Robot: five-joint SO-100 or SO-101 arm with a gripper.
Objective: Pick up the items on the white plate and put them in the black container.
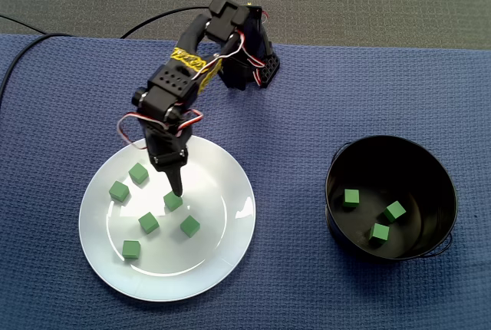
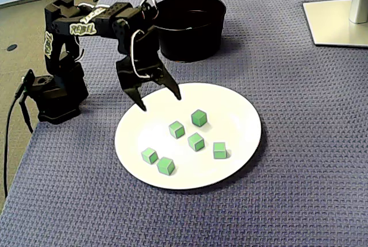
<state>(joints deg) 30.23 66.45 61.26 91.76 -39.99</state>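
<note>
**Arm pose over the white plate.** The arm (image 1: 180, 77) reaches out from its base and bends down at the wrist, so the gripper (image 2: 159, 101) points down over the white plate (image 2: 230, 115) — at the rim nearest the base. The fingers are spread apart and grip nothing; the tips do not touch the plate. Six green cubes (image 1: 149, 222) lie scattered on the plate, one just beside the fingertip in a fixed view. The black container (image 1: 441, 184) — well apart from the plate — holds three more.
</note>
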